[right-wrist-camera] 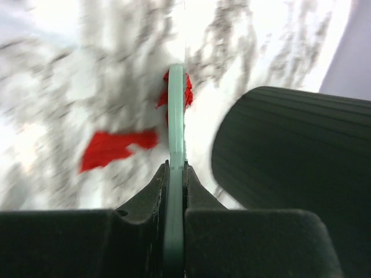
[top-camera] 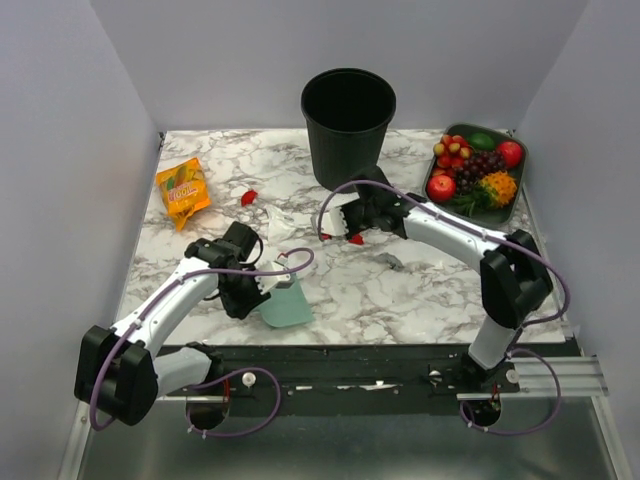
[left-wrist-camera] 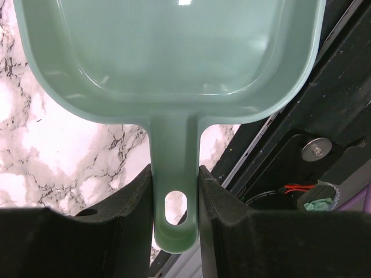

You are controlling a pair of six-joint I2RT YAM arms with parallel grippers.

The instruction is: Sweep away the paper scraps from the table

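Near the table centre, your right gripper pinches a thin teal tool over the paper scraps; your left gripper clamps the dustpan at seven o'clock. Next, sweep them in.

Standing at the back of the white marble table: round black plastic bucket. Sitting right: dark fruit tray. Lying left: orange snack packet, small red paper scraps. Sitting near the front: teal plastic dustpan.

A high camera behind the arms looks down over the whole table, while both wrist cameras look close along their own fingers at patches of that marble
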